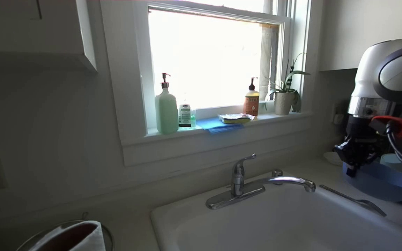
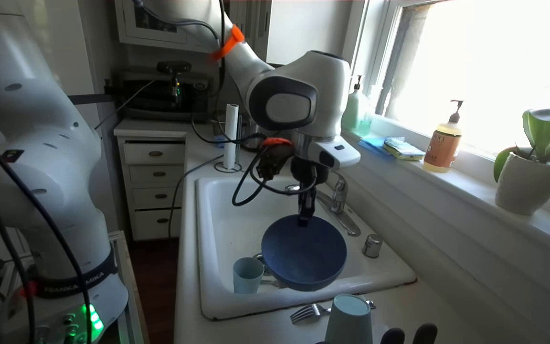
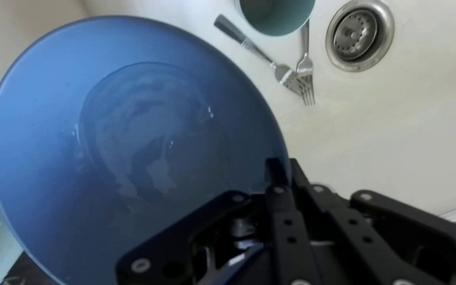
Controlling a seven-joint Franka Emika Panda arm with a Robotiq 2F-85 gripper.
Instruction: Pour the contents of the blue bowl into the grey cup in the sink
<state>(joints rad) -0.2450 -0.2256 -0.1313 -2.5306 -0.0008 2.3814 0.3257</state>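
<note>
Blue bowl (image 2: 303, 253) hangs from the hand (image 3: 285, 168), apparently tilted.

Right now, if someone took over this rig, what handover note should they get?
Claw: shut on the rim of the blue bowl, holding it aloft.
Where things are: liquid lies in the bowl; the grey cup, pale blue-green in view, stands in the sink, apart from the bowl. A similar cup is upside down on the counter.
Done: bowl gripped and lifted.
Left: set the bowl down, then let go of it.
</note>
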